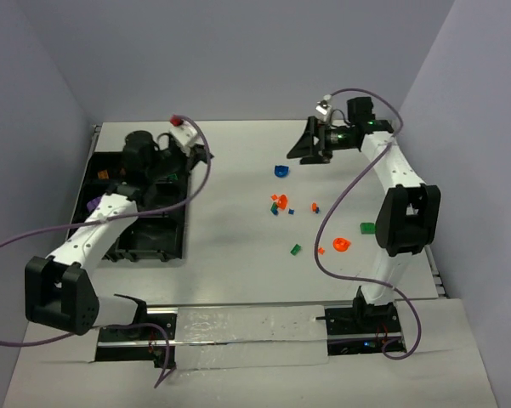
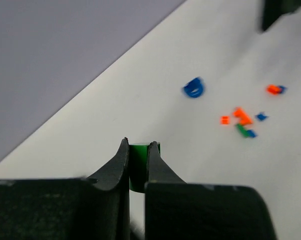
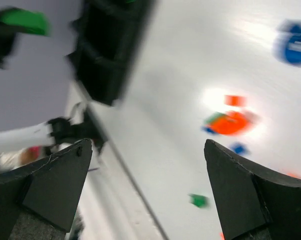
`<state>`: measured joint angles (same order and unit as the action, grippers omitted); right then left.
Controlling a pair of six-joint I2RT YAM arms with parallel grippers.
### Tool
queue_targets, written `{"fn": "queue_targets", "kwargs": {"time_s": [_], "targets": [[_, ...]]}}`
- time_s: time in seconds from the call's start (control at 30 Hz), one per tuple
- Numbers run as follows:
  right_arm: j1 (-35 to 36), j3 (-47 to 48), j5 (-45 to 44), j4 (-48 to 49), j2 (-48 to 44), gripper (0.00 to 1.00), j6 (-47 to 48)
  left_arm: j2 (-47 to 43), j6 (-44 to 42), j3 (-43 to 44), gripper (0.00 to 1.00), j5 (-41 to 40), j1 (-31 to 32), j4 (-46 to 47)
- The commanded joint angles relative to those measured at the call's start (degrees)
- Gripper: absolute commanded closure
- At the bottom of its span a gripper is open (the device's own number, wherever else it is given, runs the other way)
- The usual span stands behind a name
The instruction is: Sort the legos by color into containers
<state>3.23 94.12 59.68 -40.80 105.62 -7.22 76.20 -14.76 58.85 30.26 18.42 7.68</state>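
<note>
Top external: white table (image 1: 238, 255), scattered legos (image 1: 278, 202), lilac walls (image 1: 238, 51)

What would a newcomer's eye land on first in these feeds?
The left end effector is shut on a green brick, over by the black tray at the left of the table. Loose legos lie scattered centre-right, a blue curved piece farthest back, with the right end effector open above the far side.
</note>
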Motion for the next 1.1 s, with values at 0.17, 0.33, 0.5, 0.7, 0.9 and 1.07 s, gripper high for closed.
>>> {"fn": "queue_targets", "kwargs": {"time_s": [0.17, 0.33, 0.5, 0.7, 0.9, 1.07], "targets": [[-7.7, -8.55, -32.83, -8.09, -9.88, 0.02, 18.98, 6.19, 3.18, 9.41, 1.0, -11.02, -15.25, -13.12], [-9.07, -15.97, -41.05, -6.61, -13.88, 0.02, 19.87, 12.89, 2.65, 13.09, 1.0, -18.22, -15.96, -14.43], [-11.79, -19.92, -46.92, -6.51, -16.2, 0.02, 21.83, 18.68, 1.49, 15.05, 1.0, -22.69, -16.11, -13.65], [-15.46, -22.48, -52.46, -9.03, -16.95, 0.04, 25.58, 23.64, -0.09, 17.1, 0.98, -23.93, -16.58, -14.88], [-16.85, -25.39, -56.36, -10.71, -17.23, 0.11, 28.76, 24.96, -0.95, 17.34, 0.93, -24.37, -16.91, -17.43], [-16.85, -27.26, -57.13, -13.4, -13.84, 0.14, 29.94, 24.42, -0.88, 15.97, 0.9, -24.46, -17.19, -19.41]]}}
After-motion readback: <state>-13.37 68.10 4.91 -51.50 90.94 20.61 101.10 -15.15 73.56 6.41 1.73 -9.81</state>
